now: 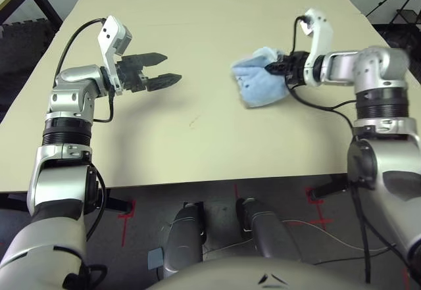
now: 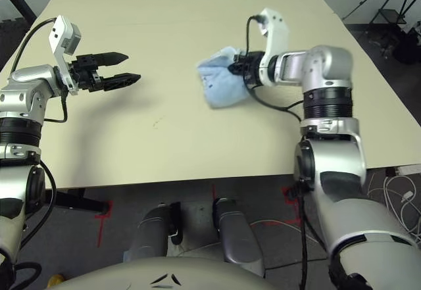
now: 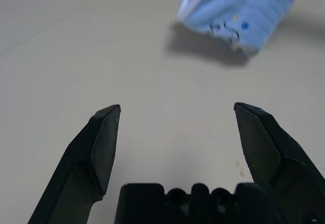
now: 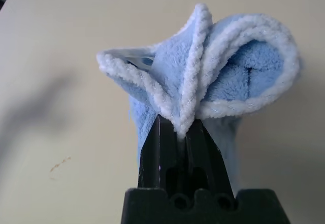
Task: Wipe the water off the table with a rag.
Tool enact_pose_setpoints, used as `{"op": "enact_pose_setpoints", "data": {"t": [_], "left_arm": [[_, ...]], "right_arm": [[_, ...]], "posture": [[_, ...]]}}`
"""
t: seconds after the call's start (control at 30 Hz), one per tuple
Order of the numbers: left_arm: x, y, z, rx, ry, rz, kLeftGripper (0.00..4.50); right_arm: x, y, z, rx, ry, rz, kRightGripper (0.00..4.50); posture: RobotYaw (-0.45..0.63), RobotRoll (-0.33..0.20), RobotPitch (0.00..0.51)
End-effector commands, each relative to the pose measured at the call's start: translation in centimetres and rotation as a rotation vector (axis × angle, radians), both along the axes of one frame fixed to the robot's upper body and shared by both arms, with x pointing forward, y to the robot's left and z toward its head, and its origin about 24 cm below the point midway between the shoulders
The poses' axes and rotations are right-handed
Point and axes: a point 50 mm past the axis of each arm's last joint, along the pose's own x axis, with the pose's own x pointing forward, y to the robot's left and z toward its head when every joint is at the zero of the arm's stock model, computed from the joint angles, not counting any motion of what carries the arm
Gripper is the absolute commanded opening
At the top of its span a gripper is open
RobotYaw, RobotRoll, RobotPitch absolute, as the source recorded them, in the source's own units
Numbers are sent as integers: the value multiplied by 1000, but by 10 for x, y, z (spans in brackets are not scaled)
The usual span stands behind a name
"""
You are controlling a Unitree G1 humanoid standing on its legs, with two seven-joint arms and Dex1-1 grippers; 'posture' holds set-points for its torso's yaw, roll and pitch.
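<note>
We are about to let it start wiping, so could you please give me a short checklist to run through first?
1. Rag gripped: ok, right gripper is shut on its white edging.
2. Rag on the table: no; it hangs bunched from the gripper with a shadow beneath.
3. Water located: cannot tell; faint brownish specks show on the tabletop, no glossy blotch.
4. Left gripper out of the way: ok, open, off to the left of the rag.
5. Wiping path: ok, bare tabletop between the two grippers.

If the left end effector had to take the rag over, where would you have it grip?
Probably the loose bunched lower end of the rag, approached from the robot's left: the right end effector pinches the white-edged folds on the opposite side.
</note>
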Motion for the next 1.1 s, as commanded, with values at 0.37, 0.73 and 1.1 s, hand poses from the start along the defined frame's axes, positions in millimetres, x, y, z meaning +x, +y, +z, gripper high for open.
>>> {"op": "enact_pose_setpoints", "data": {"t": [0.37,0.73,1.1], "left_arm": [[1,1,-7,1,20,4,4500],[0,3,-5,10,20,10,4500],[0,5,-2,14,11,22,4500]], "right_arm": [[-2,-74,-31,-129,87,-159,31],[1,-88,-61,-194,139,-196,31],[7,-96,-59,-343,36,-226,1599]], "posture": [[-234,0,148],[-225,0,148],[-218,0,141]]}}
